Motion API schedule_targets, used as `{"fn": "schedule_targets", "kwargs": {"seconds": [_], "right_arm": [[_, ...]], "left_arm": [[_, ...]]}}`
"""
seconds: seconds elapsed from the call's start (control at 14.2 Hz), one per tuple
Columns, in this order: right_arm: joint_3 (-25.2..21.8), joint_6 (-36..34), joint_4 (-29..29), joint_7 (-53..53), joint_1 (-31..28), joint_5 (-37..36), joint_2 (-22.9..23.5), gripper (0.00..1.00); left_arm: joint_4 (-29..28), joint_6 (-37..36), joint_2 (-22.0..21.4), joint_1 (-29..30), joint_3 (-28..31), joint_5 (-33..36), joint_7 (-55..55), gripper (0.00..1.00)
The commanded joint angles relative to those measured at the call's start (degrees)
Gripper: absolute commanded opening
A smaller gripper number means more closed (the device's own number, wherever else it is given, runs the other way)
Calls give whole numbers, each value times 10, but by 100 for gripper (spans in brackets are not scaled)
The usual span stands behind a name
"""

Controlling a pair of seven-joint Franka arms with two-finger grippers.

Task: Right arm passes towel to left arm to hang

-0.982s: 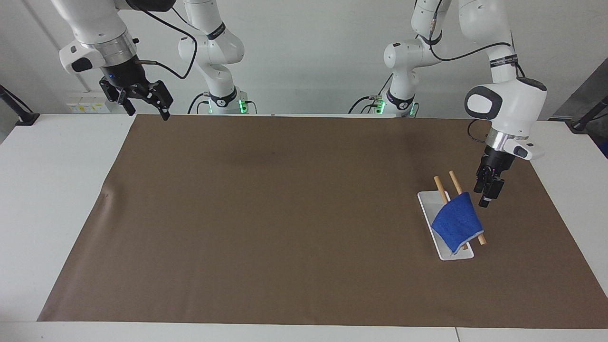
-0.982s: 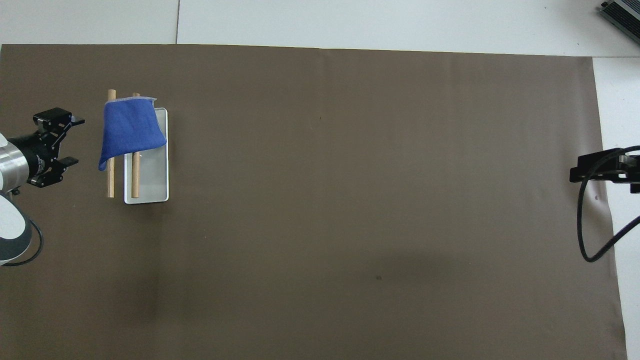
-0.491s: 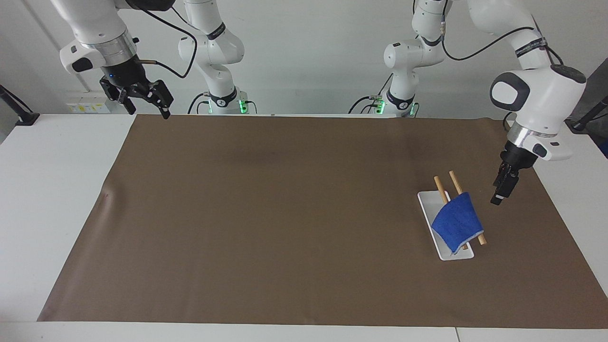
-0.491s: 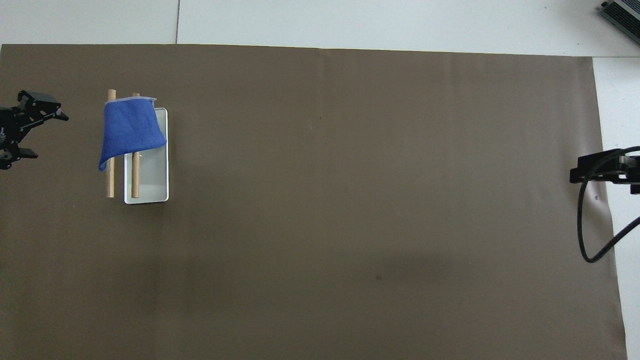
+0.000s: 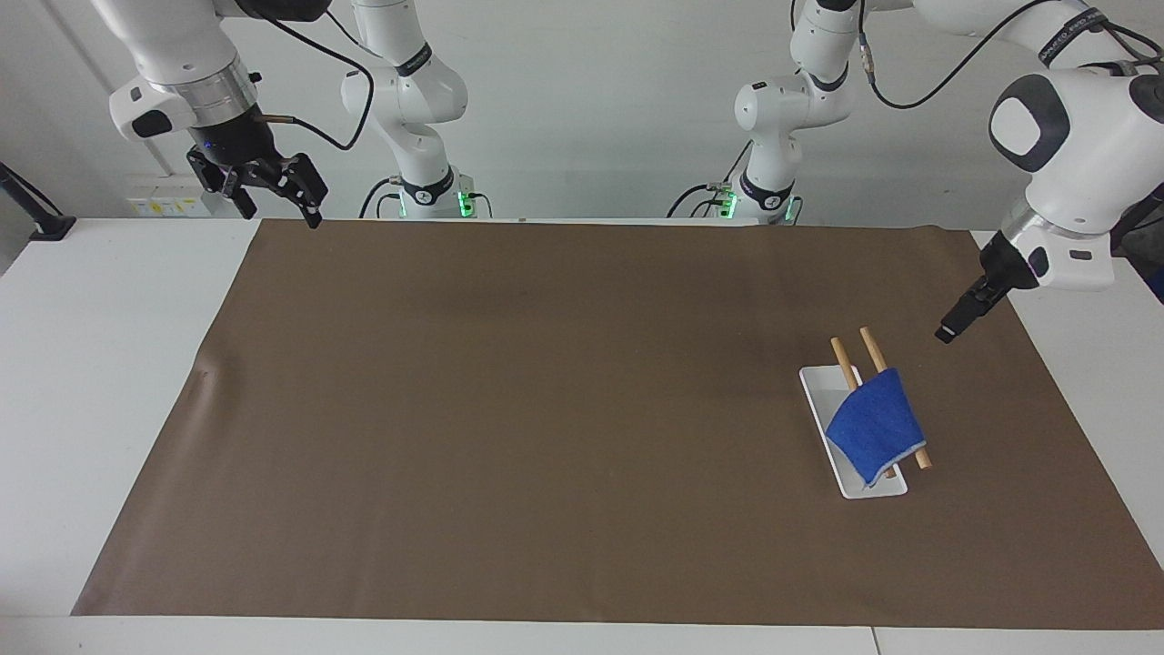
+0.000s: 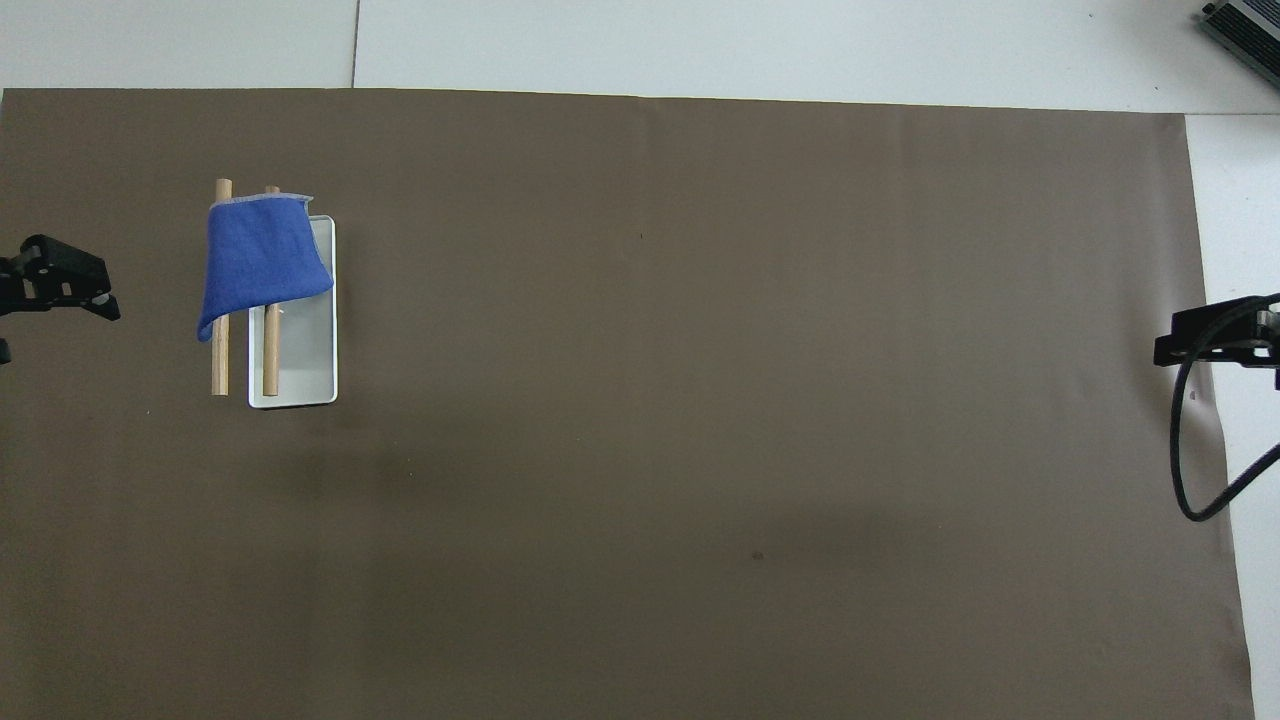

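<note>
1. We see the towel draped over two wooden rods that rise at a slant above a white tray, toward the left arm's end of the table. One corner of the cloth hangs down at the tray's end farther from the robots. Nothing grips the towel.
2. We find the left gripper up in the air, well apart from the towel, over the brown mat near the mat's edge at the left arm's end. Its fingers stand spread and hold nothing; in the overhead view only its tip shows at the frame's border.
3. We find the right gripper raised over the middle of the mat's short edge at the right arm's end, very far from the towel. Its fingers are spread wide and empty. That arm waits.
4. Between the tray and the right gripper we see only bare mat. The mat's long edges run parallel to the white table, which shows as a pale margin around the mat.
</note>
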Motion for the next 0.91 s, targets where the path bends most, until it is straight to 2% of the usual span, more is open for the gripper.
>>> {"fn": "schedule_targets", "kwargs": {"seconds": [0.0,0.56,0.84], "right_arm": [[-25,3,4,-1,25,-6,3,100],[-23,-3,2,-1,26,-8,1,100],[-20,4,-2,-20,27,-26,-2,100]], "left_arm": [[-2,-51,-40,-3,-4,32,97,100],[3,-9,-71,-5,-33,24,93,100],[0,48,-70,-4,-33,23,99,100]]}}
